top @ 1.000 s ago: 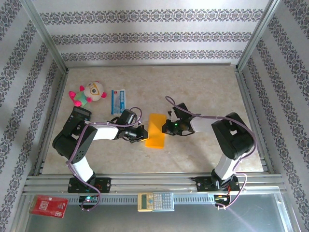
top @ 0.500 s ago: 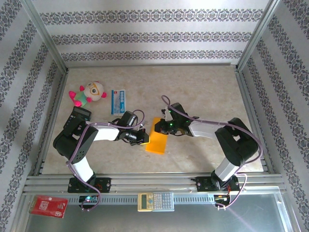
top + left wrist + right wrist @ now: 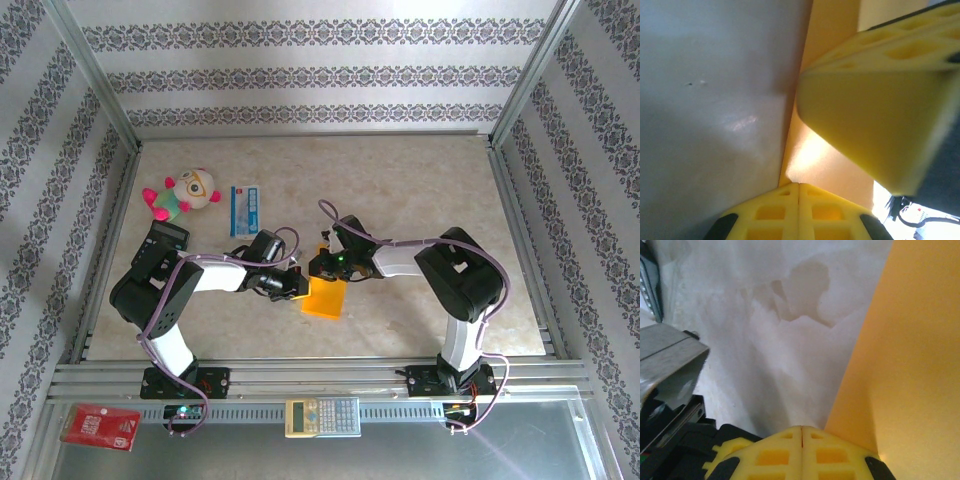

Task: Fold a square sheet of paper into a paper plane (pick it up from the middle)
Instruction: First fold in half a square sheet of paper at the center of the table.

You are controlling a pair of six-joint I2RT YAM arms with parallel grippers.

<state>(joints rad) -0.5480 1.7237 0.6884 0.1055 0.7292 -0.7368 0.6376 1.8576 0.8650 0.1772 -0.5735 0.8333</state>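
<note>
The orange-yellow paper [image 3: 328,298] lies on the table as a narrow folded strip between the two arms. My left gripper [image 3: 298,286] is shut, its tips down at the strip's left edge. My right gripper [image 3: 322,266] is shut too and rests over the strip's far end, hiding that part. In the left wrist view the shut left gripper [image 3: 799,185] touches the paper [image 3: 832,165] at its edge, with a right finger [image 3: 875,110] looming just above. In the right wrist view the shut right gripper [image 3: 801,429] sits at the edge of the paper [image 3: 905,365].
A plush toy [image 3: 185,192], a blue-and-white packet [image 3: 245,209] and a black calculator [image 3: 163,237] lie at the back left. A beige calculator [image 3: 322,416] and a red packet [image 3: 100,427] sit on the front rail. Metal frame posts border the table.
My right gripper has swept left across the far end of the paper and now sits close to the left gripper. The left gripper has barely moved.
</note>
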